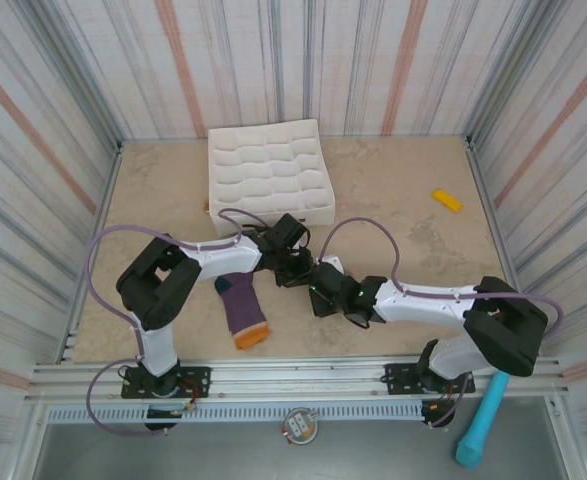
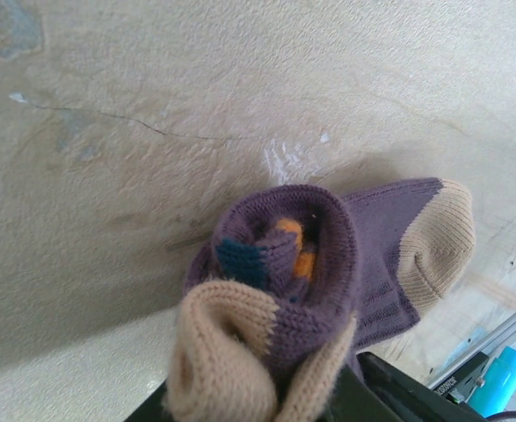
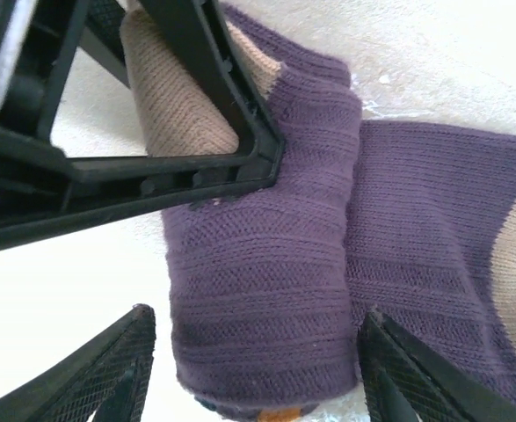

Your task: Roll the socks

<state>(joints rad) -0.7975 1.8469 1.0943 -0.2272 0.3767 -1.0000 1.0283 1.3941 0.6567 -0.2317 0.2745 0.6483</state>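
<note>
From above, the left gripper (image 1: pixel 295 266) and right gripper (image 1: pixel 316 282) meet nose to nose at mid-table, just in front of the white tray (image 1: pixel 268 175), hiding what they work on. A flat sock (image 1: pixel 243 310) lies just beside them, purple with a teal heel and orange toe, not yet rolled. In the left wrist view the rolled sock (image 2: pixel 284 272) shows end-on: a soft ribbed spiral of purple knit with orange and teal tucked at its core. A tan band bunches at the near end, where the left gripper is clamped on it, and a flat length ending in tan runs out over the mottled beige table (image 2: pixel 108 132). In the right wrist view the roll is a plump cylinder with the left gripper's black finger pressed across its tan end. The right gripper's textured fingers (image 3: pixel 117 374) stand wide apart on either side, holding nothing. I judge this first roll nearly done; next, the right gripper probably needs to close on the roll or turn it over the loose length, since stretchy knit may spring open.
</note>
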